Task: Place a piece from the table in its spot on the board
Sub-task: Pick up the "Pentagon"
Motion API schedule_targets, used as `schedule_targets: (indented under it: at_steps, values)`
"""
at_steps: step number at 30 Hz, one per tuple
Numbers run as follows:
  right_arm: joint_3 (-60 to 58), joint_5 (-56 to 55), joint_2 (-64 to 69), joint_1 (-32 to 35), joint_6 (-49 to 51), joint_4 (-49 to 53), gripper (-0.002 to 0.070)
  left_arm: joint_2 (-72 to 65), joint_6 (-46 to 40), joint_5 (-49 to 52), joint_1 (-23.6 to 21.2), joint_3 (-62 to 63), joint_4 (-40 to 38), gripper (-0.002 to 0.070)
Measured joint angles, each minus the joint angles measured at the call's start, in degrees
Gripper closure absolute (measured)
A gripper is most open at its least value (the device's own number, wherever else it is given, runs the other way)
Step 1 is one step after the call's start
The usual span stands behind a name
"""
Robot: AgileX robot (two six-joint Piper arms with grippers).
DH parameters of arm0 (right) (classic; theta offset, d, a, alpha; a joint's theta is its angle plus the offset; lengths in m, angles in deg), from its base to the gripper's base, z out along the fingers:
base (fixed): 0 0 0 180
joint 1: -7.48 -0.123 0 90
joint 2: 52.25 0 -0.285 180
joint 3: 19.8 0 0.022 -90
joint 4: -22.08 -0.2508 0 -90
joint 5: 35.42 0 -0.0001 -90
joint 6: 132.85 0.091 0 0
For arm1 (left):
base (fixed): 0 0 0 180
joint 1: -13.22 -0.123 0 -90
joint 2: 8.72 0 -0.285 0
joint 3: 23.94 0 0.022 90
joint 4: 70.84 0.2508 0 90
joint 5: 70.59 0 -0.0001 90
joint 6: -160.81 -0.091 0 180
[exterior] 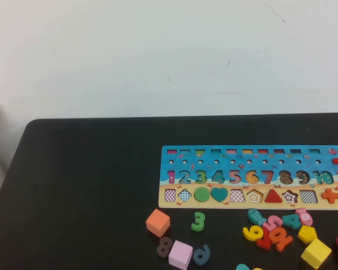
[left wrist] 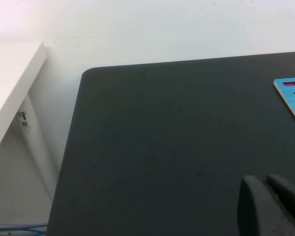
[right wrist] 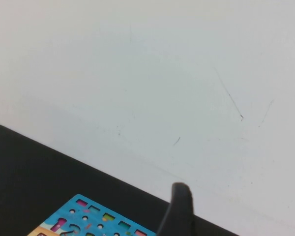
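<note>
- High view shows the black bench [exterior: 90,185] with the board [exterior: 253,177] lying flat toward its right side, its long edge parallel to the far edge of the bench, so the hollows face up and are open for a piece to go in from above.
- Some hollows are already filled, for example the green circle [exterior: 201,194] and the teal heart [exterior: 219,194], while several shape hollows beside them show only a checked pattern and look empty.
- Loose pieces lie near the front edge of the bench, just before the board: an orange cube [exterior: 158,222], a green 3 [exterior: 198,221], a pink cube [exterior: 180,253], a brown 8 [exterior: 164,246], and a mixed heap of numbers [exterior: 273,230] toward the front right corner with a yellow cube [exterior: 315,253].
- They lie apart from the board, probably so that each one can be taken alone; in my judgement the green 3 is free on all sides and easy to reach.
- Neither arm appears in the high view, so no piece is held yet.
- Left tool [left wrist: 273,204] hangs above the bare left part of the bench, well apart from the pieces; its fingers look close together, nothing between them.
- Right tool [right wrist: 179,209] is high up in front of the board; only one finger shows, so I cannot tell if it is wide or narrow.
</note>
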Motion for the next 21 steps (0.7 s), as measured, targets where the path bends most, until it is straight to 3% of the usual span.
schedule_targets:
  at_steps: [13, 15, 17, 18, 21]
  values:
    - [0.00, 6.68, 4.63, 0.00, 0.00, -0.72, 0.0090, 0.00, 0.00, 0.00, 0.00, 0.00, 0.00, 0.0677]
    - [0.00, 7.97, 6.08, 0.00, -0.22, -0.72, 0.0120, 0.00, 0.00, 0.00, 0.00, 0.00, 0.00, 0.0676]
    - [0.00, 8.55, 7.68, 0.00, -0.22, -0.72, 0.0232, 0.00, 0.00, 0.00, 0.00, 0.00, 0.00, 0.0676]
    - [0.10, 8.78, 9.22, 0.00, -0.63, -0.72, 0.0424, 0.00, 0.00, 0.00, 0.00, 0.00, 0.00, 0.0676]
    - [1.31, 9.86, 11.64, 0.00, -1.42, 0.14, 0.0601, 0.00, 0.00, 0.00, 0.00, 0.00, 0.00, 0.0676]
